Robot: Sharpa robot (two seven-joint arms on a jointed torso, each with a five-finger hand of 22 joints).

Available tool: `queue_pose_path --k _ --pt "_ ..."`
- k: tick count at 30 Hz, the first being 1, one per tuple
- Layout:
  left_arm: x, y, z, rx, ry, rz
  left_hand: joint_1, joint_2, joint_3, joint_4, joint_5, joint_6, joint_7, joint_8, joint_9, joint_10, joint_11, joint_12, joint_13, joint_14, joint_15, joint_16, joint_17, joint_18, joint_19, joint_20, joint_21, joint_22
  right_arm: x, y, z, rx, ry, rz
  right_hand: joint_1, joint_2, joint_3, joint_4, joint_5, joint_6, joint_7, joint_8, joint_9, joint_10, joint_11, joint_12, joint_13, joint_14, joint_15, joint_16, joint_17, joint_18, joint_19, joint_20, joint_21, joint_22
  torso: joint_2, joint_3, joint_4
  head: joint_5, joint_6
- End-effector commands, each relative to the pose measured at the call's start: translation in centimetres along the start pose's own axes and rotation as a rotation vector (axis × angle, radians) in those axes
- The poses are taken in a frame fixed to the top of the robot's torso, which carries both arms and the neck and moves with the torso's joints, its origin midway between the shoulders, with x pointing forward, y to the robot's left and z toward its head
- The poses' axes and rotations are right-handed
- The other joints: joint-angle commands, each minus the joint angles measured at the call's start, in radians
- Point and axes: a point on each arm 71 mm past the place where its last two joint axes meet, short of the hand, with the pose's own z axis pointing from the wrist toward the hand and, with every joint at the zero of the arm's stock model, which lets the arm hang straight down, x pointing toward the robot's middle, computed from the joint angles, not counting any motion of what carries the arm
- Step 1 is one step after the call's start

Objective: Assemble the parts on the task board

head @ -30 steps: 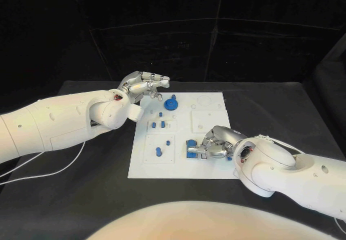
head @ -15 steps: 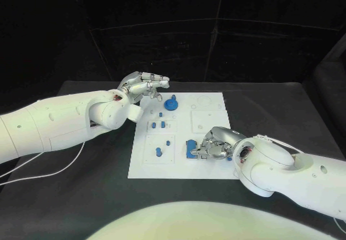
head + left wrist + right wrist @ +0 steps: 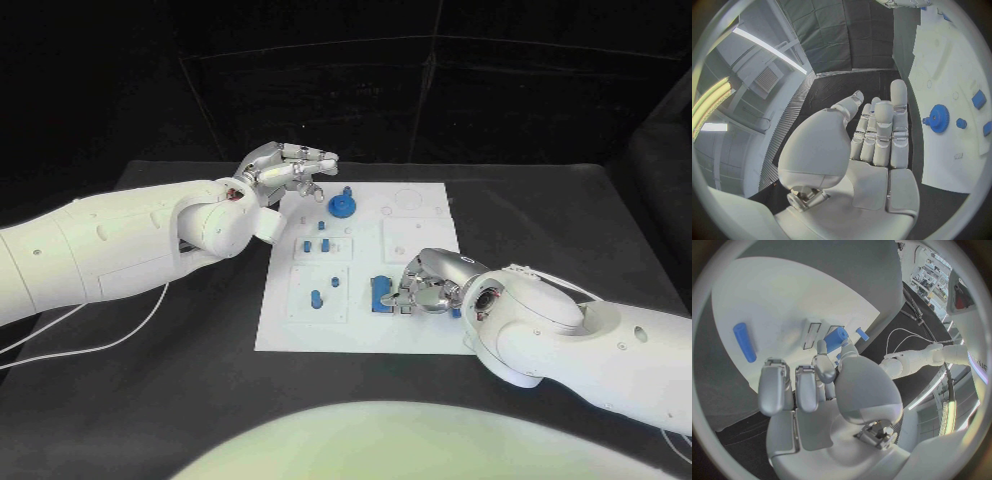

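Observation:
The white task board lies in the middle of the black table. My right hand rests low on the board's near right part, thumb and a finger pinching a blue block that sits on the board; the right wrist view shows this block at the fingertips of the right hand. A blue rod lies flat on the board beyond it. My left hand hovers over the board's far left corner, fingers straight, holding nothing. A blue gear stands just beside it, as does the gear in the left wrist view.
Small blue pegs stand in the board's left column, with a longer one nearer me. White raised fixtures occupy the board's far right. Black table surrounds the board, and a white cable trails at the left.
My right hand has stayed nearly in place at the blue block. My left hand has stayed where it was.

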Motion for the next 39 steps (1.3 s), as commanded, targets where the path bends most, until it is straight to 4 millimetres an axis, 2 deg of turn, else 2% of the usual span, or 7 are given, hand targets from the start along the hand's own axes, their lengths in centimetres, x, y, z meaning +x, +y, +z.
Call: queue_pose_path --k 1,9,16,22,26,32,39 --pt "0.1 -0.1 0.0 0.003 0.013 -0.007 0.005 0.008 -0.007 0.001 -0.001 -0.005 0.0 0.004 -0.002 -0.004 0.0 0.006 0.002 -0.009 0.001 -0.007 -0.001 0.013 -0.007 0.0 -0.005 -0.002 0.3 -0.6 0.1 0.028 0.025 -0.034 0.034 -0.002 0.003 -0.022 -0.014 0.009 -0.002 0.003 0.001 0.007 -0.003 0.001 0.001 0.07 -0.008 0.005 0.066 -0.018 0.005 -0.003 0.006 0.002 0.0 0.0008 -0.0011 0.002 -0.002" --pt "0.1 -0.1 0.0 0.002 0.014 -0.007 0.005 0.008 -0.007 0.001 -0.001 -0.005 0.0 0.004 -0.002 -0.004 0.0 0.006 0.002 -0.009 0.001 -0.007 -0.001 0.013 -0.007 0.0 -0.005 -0.002 0.4 -0.7 -0.1 0.025 0.037 -0.031 0.066 -0.007 0.006 -0.049 -0.034 0.009 -0.002 0.001 0.001 0.006 -0.003 -0.003 0.002 0.07 -0.008 0.006 0.067 -0.019 0.006 -0.003 0.007 0.005 0.0 0.0011 -0.0019 0.001 -0.002" --pt "0.1 -0.1 0.0 0.002 0.014 -0.007 0.005 0.008 -0.007 0.001 -0.001 -0.005 0.0 0.004 -0.002 -0.004 0.0 0.006 0.002 -0.009 0.001 -0.007 -0.001 0.013 -0.007 0.0 -0.005 -0.002 0.1 -0.7 -0.2 0.012 0.01 -0.005 0.046 -0.011 -0.006 -0.04 -0.04 0.009 0.002 -0.002 -0.001 0.007 0.0 -0.004 0.003 0.069 -0.006 0.005 0.066 -0.019 0.005 -0.002 0.007 0.004 0.0 0.0009 -0.0012 -0.001 -0.001" --pt "0.1 -0.1 0.0 0.003 0.013 -0.007 0.006 0.008 -0.007 0.001 -0.001 -0.006 0.0 0.004 -0.002 -0.005 0.0 0.007 0.002 -0.009 0.001 -0.007 -0.002 0.013 -0.007 0.0 -0.005 -0.002 -0.6 -1.2 -0.9 -0.025 -0.054 0.051 0.03 -0.011 -0.018 -0.029 -0.01 -0.004 0.006 -0.012 -0.005 0.006 0.003 -0.009 0.002 0.069 -0.004 0.004 0.065 -0.018 0.004 0.001 0.005 0.002 0.0 0.0013 -0.0015 -0.001 -0.001" --pt "0.0 -0.1 0.0 0.004 0.011 -0.007 0.006 0.008 -0.007 0.0 -0.001 -0.006 0.0 0.005 -0.002 -0.005 0.0 0.007 0.002 -0.009 0.001 -0.007 -0.002 0.013 -0.007 0.0 -0.005 -0.002 -1.7 -2.4 -2.0 -0.03 -0.094 0.073 0.028 -0.01 -0.023 -0.025 0.005 -0.026 0.014 -0.031 -0.013 0.004 0.009 -0.014 0.001 0.069 0.001 0.004 0.067 -0.018 0.004 0.004 0.005 0.002 -0.002 0.0005 -0.0027 -0.008 0.003" --pt "0.0 -0.1 -0.1 0.004 0.011 -0.007 0.006 0.008 -0.007 0.0 -0.001 -0.006 0.0 0.005 -0.002 -0.005 0.0 0.007 0.002 -0.009 0.001 -0.007 -0.002 0.013 -0.007 0.0 -0.005 -0.002 -3.4 -5.3 -2.9 0.039 -0.111 0.034 0.028 -0.007 -0.024 -0.023 0.009 -0.033 0.018 -0.04 -0.016 0.0 0.012 -0.022 -0.004 0.069 0.003 0.004 0.067 -0.018 0.003 0.006 0.004 0.001 -0.001 0.0004 -0.0037 -0.022 0.009" --pt "0.1 -0.1 0.0 0.004 0.013 -0.007 0.006 0.008 -0.007 0.0 -0.001 -0.006 0.0 0.005 -0.002 -0.005 0.0 0.007 0.002 -0.009 0.001 -0.007 -0.002 0.013 -0.007 0.0 -0.005 -0.002 -4.0 -7.5 -3.3 0.11 -0.098 -0.066 0.025 -0.003 -0.027 -0.017 0.021 -0.03 0.019 -0.047 -0.019 -0.01 0.015 -0.043 -0.018 0.067 0.006 -0.001 0.058 -0.016 -0.001 0.008 -0.002 -0.009 0.001 0.0015 -0.0033 -0.037 0.013"
